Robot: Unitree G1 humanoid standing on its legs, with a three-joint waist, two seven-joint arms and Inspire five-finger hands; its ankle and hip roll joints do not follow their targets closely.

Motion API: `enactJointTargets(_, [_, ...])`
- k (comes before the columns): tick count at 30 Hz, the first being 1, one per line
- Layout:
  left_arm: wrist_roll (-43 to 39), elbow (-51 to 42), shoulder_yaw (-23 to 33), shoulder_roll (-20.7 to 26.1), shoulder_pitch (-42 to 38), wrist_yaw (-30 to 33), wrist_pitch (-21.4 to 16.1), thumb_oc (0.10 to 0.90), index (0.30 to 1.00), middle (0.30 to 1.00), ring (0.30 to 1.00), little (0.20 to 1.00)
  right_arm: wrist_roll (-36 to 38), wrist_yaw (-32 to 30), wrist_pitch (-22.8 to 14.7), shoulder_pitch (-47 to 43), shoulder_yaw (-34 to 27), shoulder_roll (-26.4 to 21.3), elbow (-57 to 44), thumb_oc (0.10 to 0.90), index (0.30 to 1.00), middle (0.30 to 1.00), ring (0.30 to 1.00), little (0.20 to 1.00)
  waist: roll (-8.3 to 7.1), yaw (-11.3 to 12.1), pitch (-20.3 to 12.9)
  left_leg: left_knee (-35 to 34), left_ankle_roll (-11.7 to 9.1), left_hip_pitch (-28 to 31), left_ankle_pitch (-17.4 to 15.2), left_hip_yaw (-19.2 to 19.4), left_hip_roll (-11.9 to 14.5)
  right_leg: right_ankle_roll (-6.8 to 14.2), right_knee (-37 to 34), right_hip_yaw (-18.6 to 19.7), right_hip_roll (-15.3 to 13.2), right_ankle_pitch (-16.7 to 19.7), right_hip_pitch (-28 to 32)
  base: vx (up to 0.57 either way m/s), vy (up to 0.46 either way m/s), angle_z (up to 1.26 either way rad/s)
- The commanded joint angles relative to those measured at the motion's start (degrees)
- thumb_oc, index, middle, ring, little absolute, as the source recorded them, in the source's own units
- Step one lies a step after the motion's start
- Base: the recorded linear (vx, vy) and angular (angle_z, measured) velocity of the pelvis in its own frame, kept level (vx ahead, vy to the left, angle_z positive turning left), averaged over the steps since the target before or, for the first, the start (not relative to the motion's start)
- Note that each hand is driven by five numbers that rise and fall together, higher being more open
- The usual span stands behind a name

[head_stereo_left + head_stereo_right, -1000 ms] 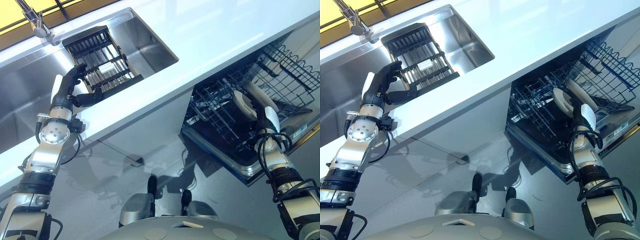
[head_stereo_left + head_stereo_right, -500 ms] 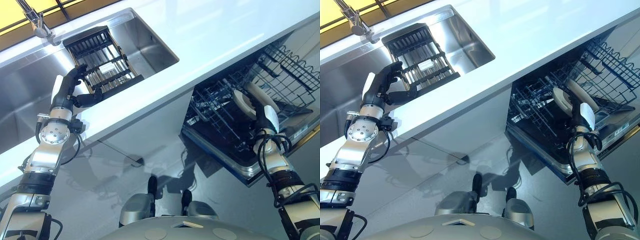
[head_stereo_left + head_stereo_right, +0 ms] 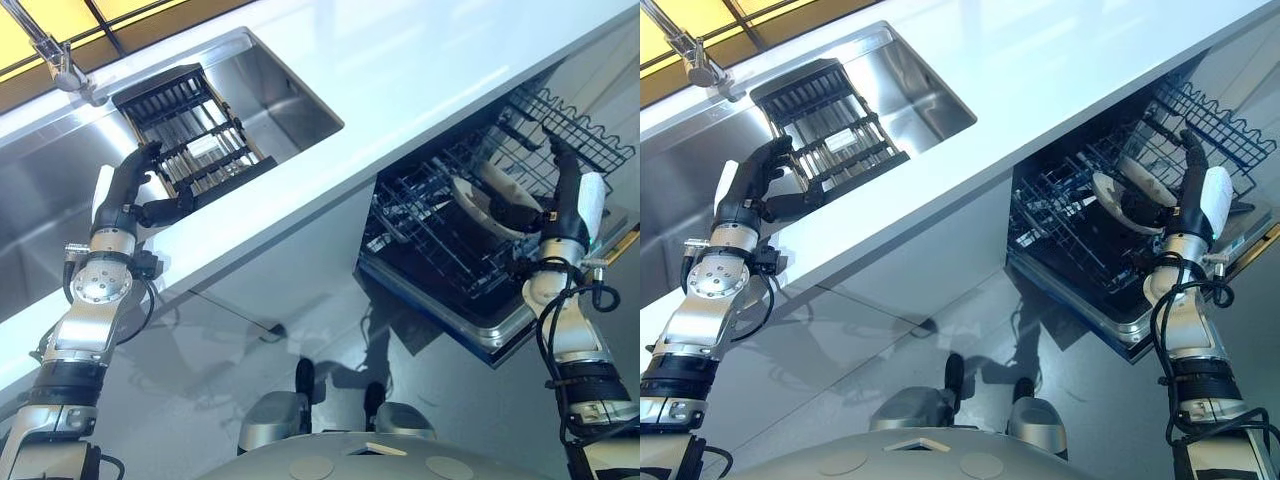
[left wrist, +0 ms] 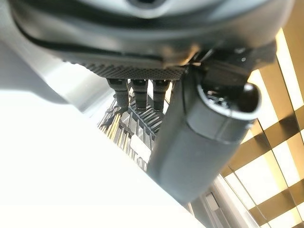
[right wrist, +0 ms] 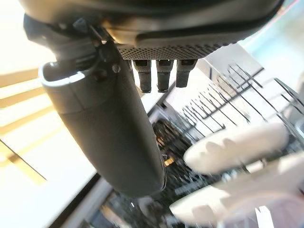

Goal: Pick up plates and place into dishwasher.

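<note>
Since two plates are stood on edge in the dishwasher rack, the right hand is rising away from them, fingers straight and empty. Far from the rack, the left hand is kept loosely spread at the sink rack.

Colours and patterns at the sink and the open dishwasher.
White countertop; silver steel sink holding a black slatted drying rack; silver tap; dark blue wire dishwasher rack carrying white plates; glossy grey floor; yellow panels crossed by dark bars; both hands, left and right, black with white covers on the backs.
</note>
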Motion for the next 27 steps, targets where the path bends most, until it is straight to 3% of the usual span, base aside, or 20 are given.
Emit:
enactJointTargets(1, [2.2, 0.3, 1.7, 1.0, 3.6, 1.0, -2.3, 0.8, 0.9, 0.9, 0.9, 0.9, -2.1, -2.7, -5.9, 0.0, -2.8, -3.8, -8.1, 0.8, 0.9, 0.9, 0.9, 0.9, -1.8, -0.4, -7.5, 3.3, -0.3, -0.2, -8.0, 2.1, -2.3, 3.6, 4.6, -0.2, 1.0, 0.2, -5.8, -0.01, 0.01, -0.11])
enactJointTargets(4, [2.4, 0.1, 2.0, 0.5, 4.1, 1.0, -2.4, 0.8, 0.9, 0.9, 0.9, 0.9, -0.9, -1.8, -6.2, 1.1, -3.4, -2.9, -9.7, 0.8, 0.9, 0.9, 0.9, 0.9, -1.88, -0.7, -7.8, 3.3, -0.3, -0.3, -8.0, 2.4, -2.2, 3.6, 4.5, 0.2, 1.1, 0.2, -5.8, -0.02, 0.01, -0.11])
enactJointTargets(7, [2.7, 0.3, 2.6, -0.3, 4.9, 1.4, -3.2, 0.8, 0.9, 0.9, 0.9, 0.9, 6.8, 1.2, -7.5, 3.7, -4.1, -0.2, -12.1, 0.8, 0.9, 0.9, 0.9, 0.9, -1.87, -1.4, -8.1, 3.0, -0.3, 0.0, -8.2, 3.0, -2.1, 3.6, 4.5, 0.6, 1.1, 0.0, -5.8, -0.03, 0.025, -0.05])
enactJointTargets(12, [3.7, 0.2, 3.9, -2.4, 6.2, 2.6, -4.2, 0.8, 0.9, 0.9, 0.9, 0.9, 19.0, 9.4, -9.8, 8.6, -3.3, 7.9, -13.6, 0.8, 0.9, 0.9, 0.9, 0.9, -1.57, -2.8, -8.3, 2.9, -0.1, 0.3, -8.3, 4.0, -1.8, 3.4, 5.0, 1.1, 1.1, -0.3, -6.1, -0.04, 0.038, -0.06])
enactJointTargets(14, [4.0, 0.2, 4.5, -3.1, 7.1, 3.5, -4.8, 0.8, 0.9, 0.9, 0.9, 0.9, 27.4, 10.6, -10.2, 10.4, -1.9, 12.6, -13.1, 0.8, 0.9, 0.9, 0.9, 0.9, -1.37, -3.4, -8.1, 2.9, -0.1, 0.5, -8.4, 4.4, -1.8, 3.3, 5.2, 1.4, 1.1, -0.5, -6.1, -0.04, 0.046, -0.05])
enactJointTargets(19, [3.2, -0.3, 4.8, -3.5, 8.6, 5.6, -5.1, 0.8, 0.9, 0.9, 0.9, 0.9, 32.1, 2.8, -15.7, 13.4, -0.2, 19.6, -13.0, 0.8, 0.9, 0.9, 0.9, 0.9, -0.54, -4.4, -8.0, 2.4, 0.0, 0.7, -8.2, 5.1, -1.9, 3.4, 5.3, 1.8, 1.1, -0.5, -6.4, -0.04, 0.053, -0.11])
enactJointTargets(27, [1.1, -1.2, 4.2, -3.9, 9.5, 8.2, -4.0, 0.8, 0.9, 0.9, 0.9, 0.9, 35.5, -2.2, -17.2, 15.7, 2.6, 21.7, -12.5, 0.8, 0.9, 0.9, 0.9, 0.9, 0.96, -5.2, -7.7, 1.7, 0.4, 1.0, -8.5, 5.1, -2.8, 3.5, 5.9, 2.5, 0.6, -1.3, -6.9, -0.01, 0.077, -0.02])
